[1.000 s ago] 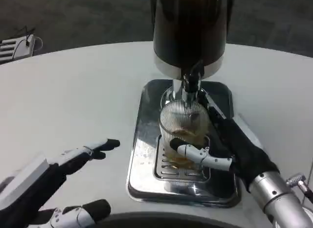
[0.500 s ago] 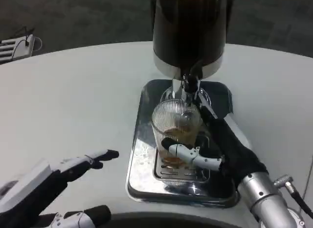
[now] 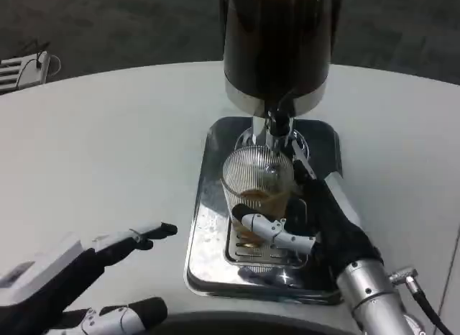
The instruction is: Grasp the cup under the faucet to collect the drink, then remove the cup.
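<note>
A ribbed clear cup (image 3: 256,185) with a little amber drink in its bottom stands over the drip grate, a bit left of and below the faucet (image 3: 278,123) of the dark dispenser (image 3: 277,44). My right hand (image 3: 316,223) wraps around the cup from the right, its white thumb across the cup's front. At the lower left my left hand (image 3: 86,277) hovers over the table with its fingers spread and nothing in it.
The dispenser stands on a shiny metal tray (image 3: 208,227) with a slotted grate (image 3: 248,252). The white round table (image 3: 108,148) stretches wide to the left. A small white object (image 3: 25,65) lies at the far left edge.
My right hand has drawn the cup leftward, away from directly beneath the faucet. The left hand has sunk slightly lower in the picture.
</note>
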Available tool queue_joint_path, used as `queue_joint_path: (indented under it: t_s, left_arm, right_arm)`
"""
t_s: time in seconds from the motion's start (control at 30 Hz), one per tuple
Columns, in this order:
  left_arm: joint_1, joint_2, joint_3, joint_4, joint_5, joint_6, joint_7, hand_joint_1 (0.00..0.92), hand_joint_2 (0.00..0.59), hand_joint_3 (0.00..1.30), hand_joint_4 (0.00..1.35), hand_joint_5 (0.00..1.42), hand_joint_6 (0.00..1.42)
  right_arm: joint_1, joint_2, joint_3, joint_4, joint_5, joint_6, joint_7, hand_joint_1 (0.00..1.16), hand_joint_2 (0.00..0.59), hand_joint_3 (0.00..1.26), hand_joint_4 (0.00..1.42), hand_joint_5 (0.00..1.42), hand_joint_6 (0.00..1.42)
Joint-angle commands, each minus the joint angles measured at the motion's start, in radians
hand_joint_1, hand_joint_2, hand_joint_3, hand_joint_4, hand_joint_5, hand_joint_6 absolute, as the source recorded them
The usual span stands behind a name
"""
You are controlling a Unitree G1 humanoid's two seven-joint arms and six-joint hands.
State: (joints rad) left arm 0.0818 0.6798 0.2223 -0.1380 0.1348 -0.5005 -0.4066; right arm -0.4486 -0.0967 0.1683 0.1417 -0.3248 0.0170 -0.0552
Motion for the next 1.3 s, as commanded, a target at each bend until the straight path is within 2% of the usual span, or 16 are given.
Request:
queue_joint_path:
  t_s: [0.03,0.23,0.37,0.77,0.93,1.23,1.3]
  left_arm:
    - [0.007,0.019,-0.007,0.002,0.011,0.017,-0.017,0.0,0.121,0.18,0.14,0.18,0.14]
    - [0.013,0.022,-0.012,0.005,0.01,0.022,-0.018,0.0,0.121,0.19,0.14,0.18,0.14]
    - [0.013,0.024,-0.013,0.009,0.01,0.029,-0.021,0.0,0.121,0.19,0.14,0.18,0.14]
    - [0.01,0.028,-0.012,0.018,0.0,0.049,-0.046,0.0,0.122,0.22,0.17,0.18,0.14]
    - [0.012,0.028,-0.012,0.022,-0.003,0.053,-0.051,0.0,0.122,0.23,0.17,0.18,0.14]
    - [0.007,0.022,-0.018,0.029,-0.015,0.058,-0.063,0.0,0.123,0.23,0.18,0.19,0.15]
    - [0.006,0.021,-0.019,0.031,-0.017,0.061,-0.063,0.0,0.123,0.23,0.18,0.19,0.15]
  right_arm:
    - [0.001,0.024,0.011,0.017,-0.002,-0.014,-0.018,0.75,0.239,0.0,0.03,0.08,0.16]
    - [0.017,0.061,0.024,0.024,0.001,-0.028,-0.054,0.75,0.239,0.05,0.13,0.18,0.29]
    - [0.03,0.083,0.043,0.025,-0.013,-0.047,-0.085,0.76,0.251,0.16,0.23,0.27,0.43]
    - [0.055,0.126,0.103,0.061,-0.096,-0.081,-0.2,0.81,0.261,0.29,0.34,0.34,0.49]
    - [0.059,0.153,0.105,0.073,-0.121,-0.074,-0.257,0.82,0.265,0.37,0.42,0.41,0.53]
    - [0.067,0.2,0.092,0.078,-0.147,-0.067,-0.349,0.81,0.29,0.54,0.64,0.63,0.76]
    - [0.072,0.207,0.089,0.078,-0.148,-0.069,-0.367,0.82,0.3,0.57,0.69,0.68,0.85]
